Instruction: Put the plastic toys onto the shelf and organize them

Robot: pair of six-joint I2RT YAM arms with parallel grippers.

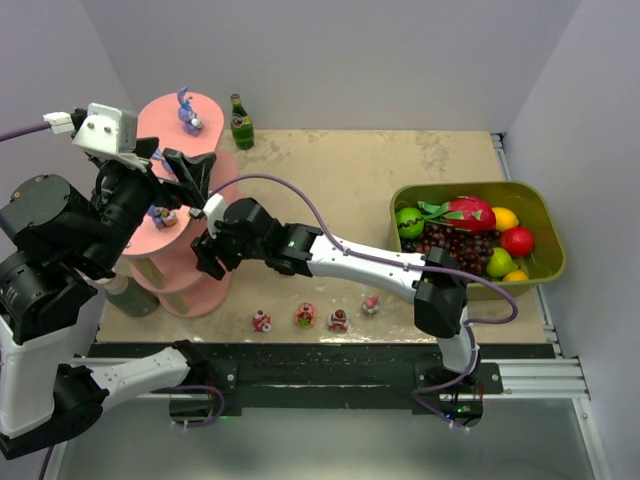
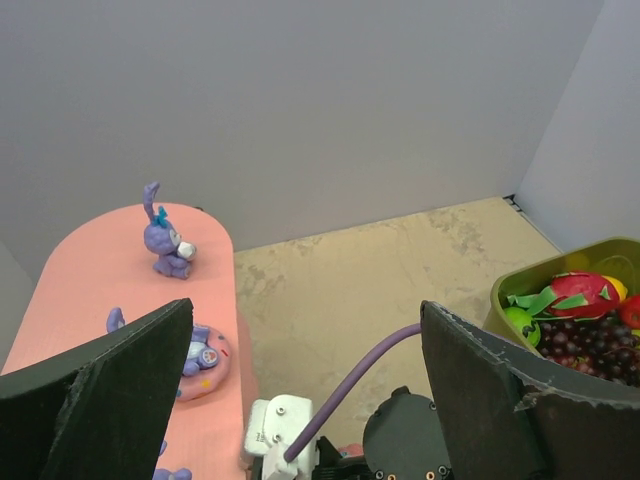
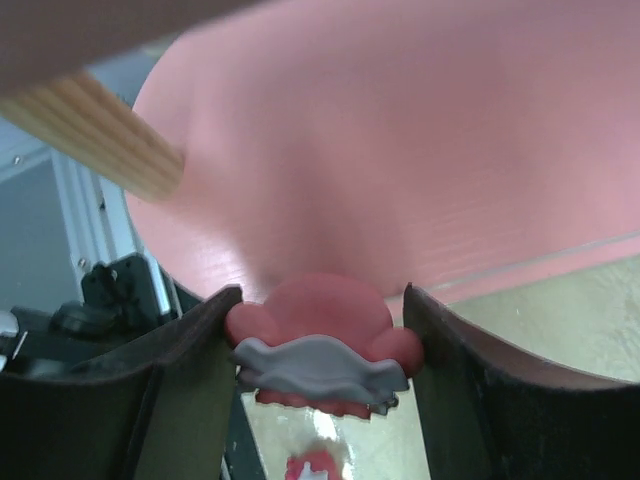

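My right claw (image 3: 322,310) is clenching a small pink-red plastic toy with a grey-white wavy band (image 3: 320,340). It is pinching the toy only at the fingertips, in the lower middle of the right wrist view, just off the rim of a long-oval tier of the tall salmon-pink shelf (image 3: 400,150). My left claw (image 2: 305,330) is hanging released and empty above the upper tiers, at the upper left of the top view.

What is worrying me is that the toy is sitting so far out between the fingers that a nudge against the tier's edge could twist it loose and drop it. If I am pushing in too low, I risk shoving the shelf and toppling the purple long-eared bunny figurine (image 2: 168,240) on the top tier. My two arms are also crowding each other beside the shelf, so a careless lift could bring them into contact.

From above, my own black wrist is covering the claw and toy, so I cannot tell which tier I am facing. The toy is blurring up close, and a red blob beneath it is too smeared to name.
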